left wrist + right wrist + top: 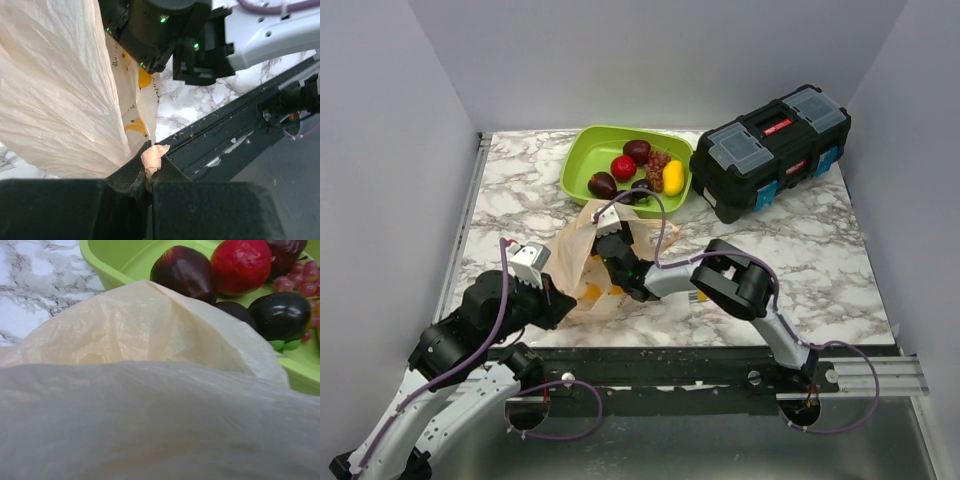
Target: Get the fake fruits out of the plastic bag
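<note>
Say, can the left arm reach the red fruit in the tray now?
Probably not: the left pincer is shut on the plastic bag, and bag and right arm lie between it and the red fruit.

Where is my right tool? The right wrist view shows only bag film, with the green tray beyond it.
Observer: From above, the right tool sits at the tray-side end of the plastic bag. Film hides its tips.
Operator: Is anything holding the bag?
Observer: Yes. The left tool is shut on a fold of the bag's near edge.
Operator: Any fruit inside?
Observer: Orange shapes show on the film at the bag's near end. They are prints on the bag, not fruit.
</note>
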Motion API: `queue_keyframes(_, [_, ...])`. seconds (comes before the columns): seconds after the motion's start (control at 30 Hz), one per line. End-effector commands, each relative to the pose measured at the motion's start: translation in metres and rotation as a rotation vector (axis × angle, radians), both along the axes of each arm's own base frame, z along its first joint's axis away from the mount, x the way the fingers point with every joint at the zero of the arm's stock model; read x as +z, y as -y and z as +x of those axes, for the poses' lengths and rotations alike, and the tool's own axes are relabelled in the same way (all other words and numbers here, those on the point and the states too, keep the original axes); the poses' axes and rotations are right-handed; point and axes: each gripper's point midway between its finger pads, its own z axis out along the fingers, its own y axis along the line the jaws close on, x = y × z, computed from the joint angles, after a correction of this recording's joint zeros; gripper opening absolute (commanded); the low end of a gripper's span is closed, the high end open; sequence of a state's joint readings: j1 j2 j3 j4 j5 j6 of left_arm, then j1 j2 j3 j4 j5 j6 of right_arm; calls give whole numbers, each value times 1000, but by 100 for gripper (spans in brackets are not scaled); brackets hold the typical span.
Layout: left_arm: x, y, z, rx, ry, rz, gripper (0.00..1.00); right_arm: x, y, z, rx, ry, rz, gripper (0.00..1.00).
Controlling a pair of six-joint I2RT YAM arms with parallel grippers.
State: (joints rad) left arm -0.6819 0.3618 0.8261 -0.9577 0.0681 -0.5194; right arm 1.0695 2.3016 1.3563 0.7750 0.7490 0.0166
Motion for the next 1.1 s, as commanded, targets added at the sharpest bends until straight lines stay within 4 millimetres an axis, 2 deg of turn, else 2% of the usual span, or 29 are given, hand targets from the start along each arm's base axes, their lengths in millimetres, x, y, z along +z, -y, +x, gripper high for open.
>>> queue_keyframes(0.0, [-4, 16, -10, -115, -48, -3, 0, 45, 16, -9, 2, 7, 89, 68])
queue_keyframes(0.17, [-17, 28, -18, -208, -149, 40, 0, 54, 27, -15, 41, -4, 112, 76])
queue_keyframes(0.37, [-23, 34, -16, -229, -164, 46, 0, 25, 34, 4, 21, -76, 61, 79])
queue_keyframes(0.63, [-20, 32, -15, -220, -134, 37, 0, -2, 55, 9, -63, -98, -18, 81])
queue_keyframes(0.83, [-21, 33, -14, -226, -133, 40, 0, -12, 68, 19, -137, -75, -112, 88])
queue_keyframes(1.07, [-22, 33, -14, -224, -137, 46, 0, -35, 73, 21, -175, -120, -155, 91])
